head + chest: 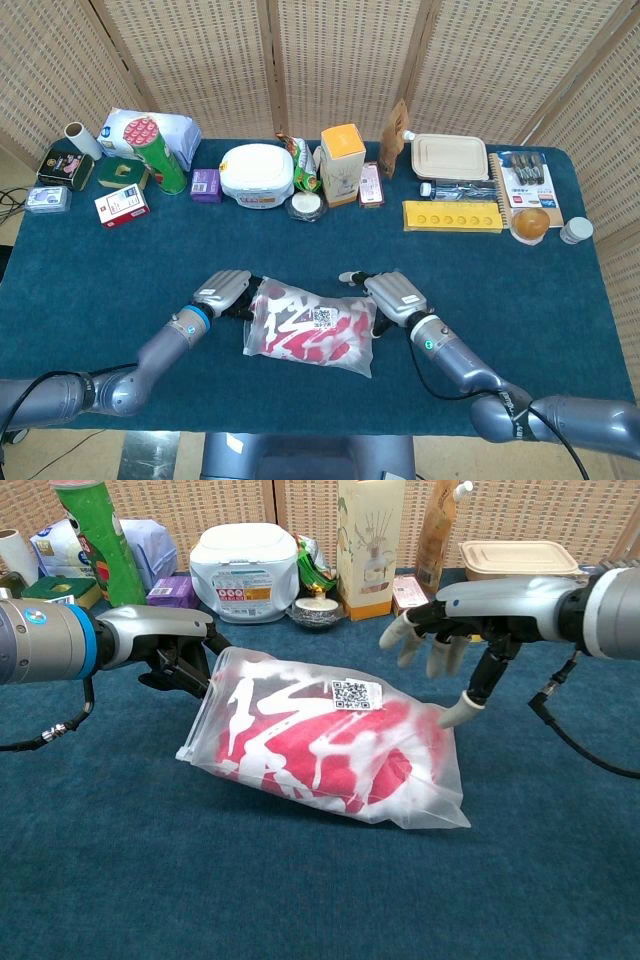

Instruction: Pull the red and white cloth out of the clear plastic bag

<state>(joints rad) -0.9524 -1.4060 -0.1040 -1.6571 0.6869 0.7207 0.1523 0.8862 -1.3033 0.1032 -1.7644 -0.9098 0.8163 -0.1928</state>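
The clear plastic bag (312,336) (335,748) lies on the blue table with the red and white cloth (330,755) folded inside it. A QR label (351,693) sits on its top face. My left hand (224,291) (172,652) grips the bag's upper left corner. At the bag's right end my right hand (395,297) (455,630) hovers with its fingers spread and nothing held. Its thumb tip (455,716) hangs right at the bag's upper right edge.
Along the back stand a green tube can (160,155), a white tub (257,174), a yellow-topped carton (341,163), a lidded food box (449,157), a yellow tray (452,216) and small boxes (122,206). The blue table (500,290) stretches in front of them.
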